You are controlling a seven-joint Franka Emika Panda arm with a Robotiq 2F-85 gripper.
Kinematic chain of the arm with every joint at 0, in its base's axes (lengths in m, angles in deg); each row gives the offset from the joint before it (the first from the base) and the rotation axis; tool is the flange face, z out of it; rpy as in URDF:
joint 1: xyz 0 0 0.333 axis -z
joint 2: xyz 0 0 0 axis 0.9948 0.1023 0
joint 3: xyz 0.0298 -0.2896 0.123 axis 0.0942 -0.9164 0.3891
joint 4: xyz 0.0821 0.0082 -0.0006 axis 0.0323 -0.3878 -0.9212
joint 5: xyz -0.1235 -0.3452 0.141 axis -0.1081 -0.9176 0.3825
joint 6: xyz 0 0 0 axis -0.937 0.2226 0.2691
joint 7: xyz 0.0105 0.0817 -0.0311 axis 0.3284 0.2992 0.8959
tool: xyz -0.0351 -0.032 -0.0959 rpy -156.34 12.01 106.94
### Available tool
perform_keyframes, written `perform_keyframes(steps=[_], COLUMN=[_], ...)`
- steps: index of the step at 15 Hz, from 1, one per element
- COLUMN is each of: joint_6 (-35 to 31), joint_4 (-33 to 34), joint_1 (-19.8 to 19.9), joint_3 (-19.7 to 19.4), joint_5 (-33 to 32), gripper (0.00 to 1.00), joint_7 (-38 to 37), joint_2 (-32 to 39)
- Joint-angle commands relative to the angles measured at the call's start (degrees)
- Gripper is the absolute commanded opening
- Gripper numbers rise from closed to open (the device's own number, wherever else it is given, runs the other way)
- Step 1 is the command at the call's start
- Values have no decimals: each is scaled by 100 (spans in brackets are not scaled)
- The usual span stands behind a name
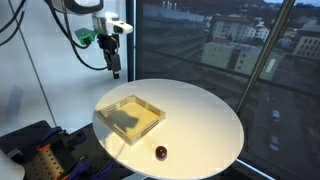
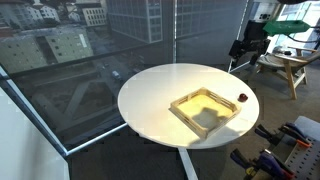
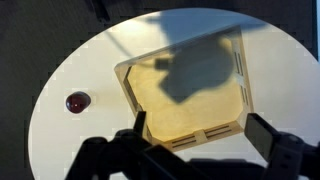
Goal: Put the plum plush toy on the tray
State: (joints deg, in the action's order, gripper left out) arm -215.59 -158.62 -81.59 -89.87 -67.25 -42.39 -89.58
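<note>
Above the round worktop [image 1: 200, 115], the hand [image 1: 114, 68] hangs released and empty, clear of the tray [image 1: 132, 117].

On the bare white surface close to the worktop's edge lies the plum plush toy [image 1: 160, 152], outside the tray and not touching its rim. The wrist view shows it off to one side of the tray [image 3: 190, 90], with the two dark fingers [image 3: 135, 128] spread wide apart over the tray's near rim. A shadow falls across the tray's pale yellowish floor.
</note>
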Motion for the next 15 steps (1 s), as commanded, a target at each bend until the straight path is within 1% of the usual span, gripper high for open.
perform_keyframes(steps=[1, 6, 15], joint_6=[-165, -339, -319], joint_4=[239, 439, 942], joint_1=[148, 317, 564], joint_3=[-170, -331, -542], joint_5=[147, 106, 28], gripper=[100, 100, 100], joint_7=[286, 353, 324], joint_2=[238, 521, 1104])
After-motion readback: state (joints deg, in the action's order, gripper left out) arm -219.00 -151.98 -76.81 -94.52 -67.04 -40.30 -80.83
